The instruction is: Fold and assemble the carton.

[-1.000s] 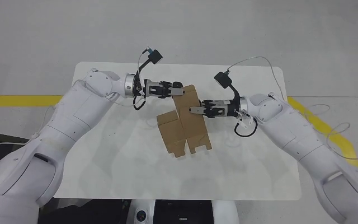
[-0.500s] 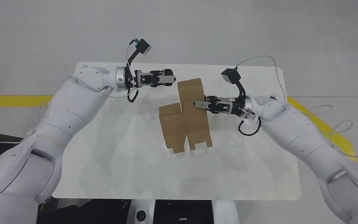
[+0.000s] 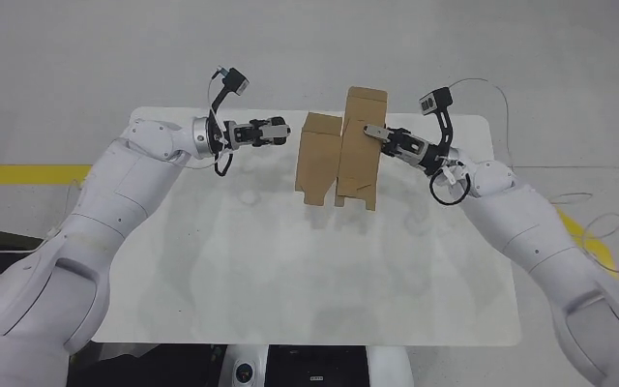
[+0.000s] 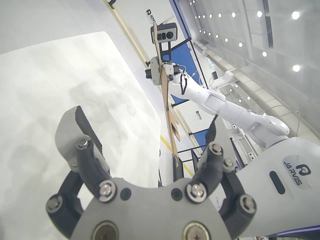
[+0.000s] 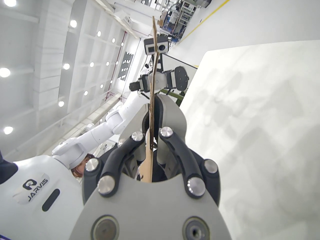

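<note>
1 carton [image 3: 340, 160], 1 table [image 3: 290, 290], 2 grippers.

Carton: brown card, still flat, 2 long panels side by side w/ flaps at both ends. Edge-on in wrist views, a thin sheet [image 4: 166, 106]. Held up off the table over its far-middle part; far flap crosses the far edge in top view.

R gripper [image 3: 372, 133] clamped on carton's right panel; fingers pinch the sheet [image 5: 153, 76].

L gripper [image 3: 282, 127] fingers spread, holding nothing, near carton's left edge, not touching.

Near half of table bare.
</note>
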You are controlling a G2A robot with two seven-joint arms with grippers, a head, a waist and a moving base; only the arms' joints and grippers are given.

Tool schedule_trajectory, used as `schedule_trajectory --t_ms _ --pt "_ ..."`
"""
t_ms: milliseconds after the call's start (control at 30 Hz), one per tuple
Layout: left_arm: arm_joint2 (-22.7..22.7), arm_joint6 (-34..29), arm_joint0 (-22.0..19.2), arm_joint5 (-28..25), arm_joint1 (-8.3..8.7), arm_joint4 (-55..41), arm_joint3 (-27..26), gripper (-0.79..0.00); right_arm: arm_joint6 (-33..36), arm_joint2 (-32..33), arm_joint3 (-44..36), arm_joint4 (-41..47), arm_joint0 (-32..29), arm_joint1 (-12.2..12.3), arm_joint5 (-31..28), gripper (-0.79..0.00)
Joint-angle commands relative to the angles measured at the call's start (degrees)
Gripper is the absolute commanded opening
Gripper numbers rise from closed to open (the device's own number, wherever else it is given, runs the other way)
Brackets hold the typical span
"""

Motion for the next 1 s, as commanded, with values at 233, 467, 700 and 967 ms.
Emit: schedule_trajectory --t_ms 233,467,700,967 --pt "0.7 -1.6 2.3 1.6 -0.65 0.3 -2.7 0.000 -6.3 3.5 -1.5 -3.2 -2.9 -0.5 2.9 -0.785" --pt "0.6 -4.0 3.7 4.0 -1.41 -2.6 -3.2 -0.009 -8.0 5.8 -2.1 -4.9 -4.5 -1.2 2.9 -0.785" --pt "-0.5 -7.2 4.0 7.2 -2.48 -7.2 -2.2 -0.622 -8.4 7.9 -2.3 -7.3 -5.6 -1.9 3.1 -0.785" --pt "-1.5 -9.0 4.1 9.0 -3.64 -8.2 -0.6 -0.785 -8.9 9.9 -3.0 -10.2 -6.4 -2.7 3.8 -0.785"
